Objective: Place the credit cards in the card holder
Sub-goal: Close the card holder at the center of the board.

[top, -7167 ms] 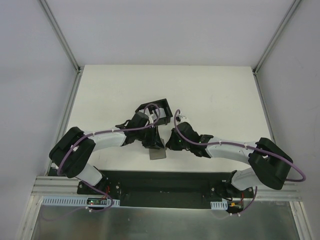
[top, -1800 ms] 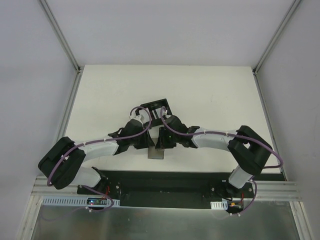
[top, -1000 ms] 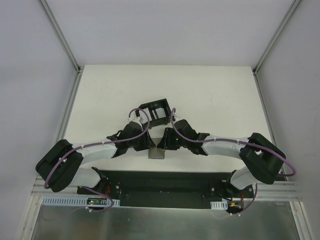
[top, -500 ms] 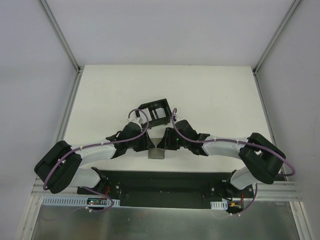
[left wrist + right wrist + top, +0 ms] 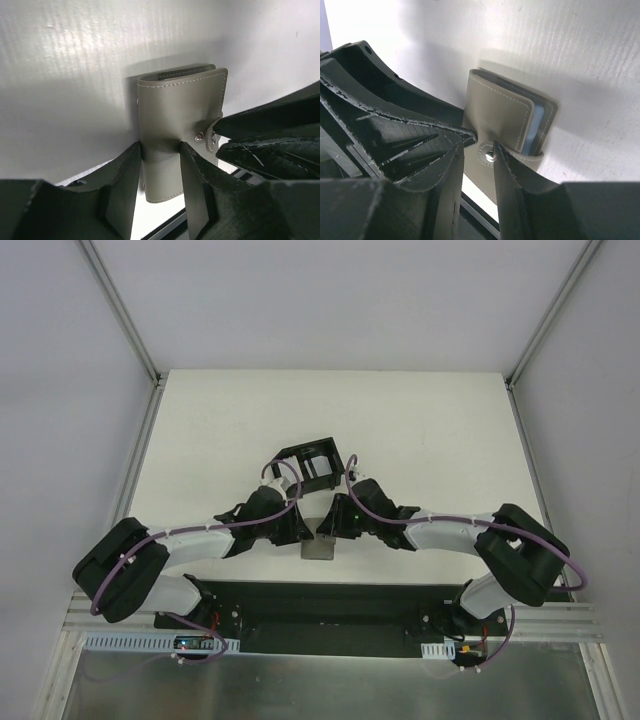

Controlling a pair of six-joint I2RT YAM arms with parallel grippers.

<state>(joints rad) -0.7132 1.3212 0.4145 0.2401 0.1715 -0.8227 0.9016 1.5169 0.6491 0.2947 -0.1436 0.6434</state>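
Wallet (image 5: 318,548) lies flat on the table (image 5: 420,430) at its near edge, midway between my two arms; it is grey, folded shut, with pale stitching along the cover (image 5: 175,110); the right wrist view (image 5: 497,112) shows a pale blue inner layer at its open edge. The tab (image 5: 212,141) wraps round that open edge onto the cover, where the metal snap (image 5: 199,136) sits; in the right wrist view the snap (image 5: 490,156) shows in the gap between my right fingertips.

My left gripper (image 5: 160,150) is over the near part of the wallet; one finger lies at the left long edge, the other on the cover, well short of the right one, and the leather between them looks slightly pinched; the jaws are partly closed and span only the left part of the wallet's width. My right gripper (image 5: 479,150) comes in from the tab side; its jaws stand a narrow gap apart with the tips over the snap and tab; whether they pinch the tab I cannot tell. The two grippers are just beside each other, nearly touching over the wallet; from above the left (image 5: 297,528) and the right (image 5: 330,524) hide most of it, leaving its near end visible.

A black tray (image 5: 315,460) with dividers stands just beyond both grippers.
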